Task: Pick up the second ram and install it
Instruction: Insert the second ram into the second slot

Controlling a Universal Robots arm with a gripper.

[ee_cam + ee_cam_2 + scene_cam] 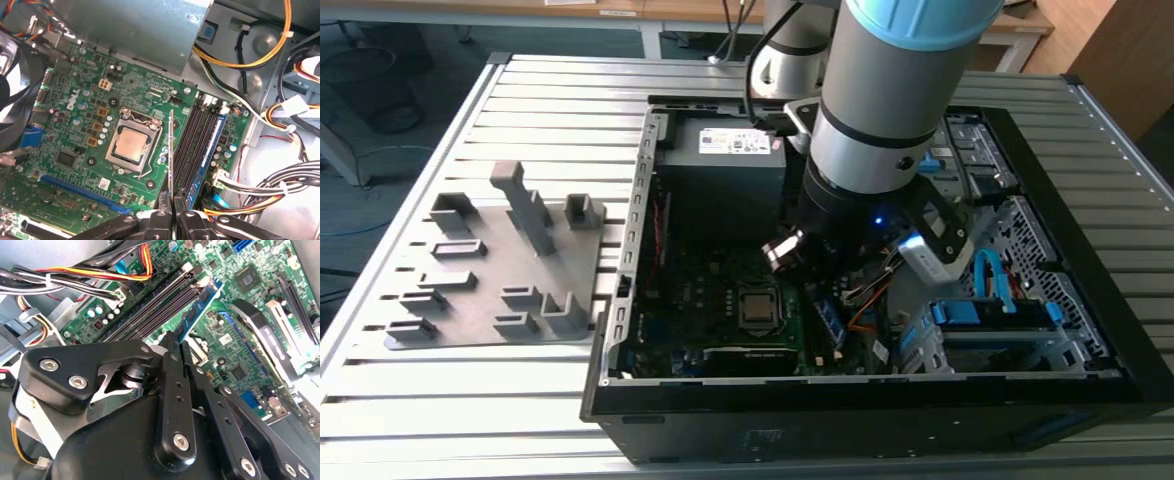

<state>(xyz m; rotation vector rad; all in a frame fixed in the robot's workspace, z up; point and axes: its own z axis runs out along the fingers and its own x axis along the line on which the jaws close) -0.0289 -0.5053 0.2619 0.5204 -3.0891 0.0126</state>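
In the first wrist view my gripper [172,209] is shut on the second ram [171,150], a thin stick seen edge-on. The stick hangs over the motherboard between the CPU socket [131,145] and the dark memory slots [192,142], closer to the slots, and I cannot tell whether it touches the board. Another blue memory stick [209,150] stands seated in the outer slot. In the second wrist view the gripper [176,344] has its black fingers pressed close together over the same slots [150,310], beside the seated stick [200,302]. The arm's wrist [854,200] reaches down into the open computer case.
The case wall [854,400] surrounds the board. Cable bundles [280,180] lie beside the slots, and a fan [10,95] sits past the CPU socket. The power supply [720,170] is at the back. A grey plastic holder [507,270] stands on the slatted table at the exterior view's left.
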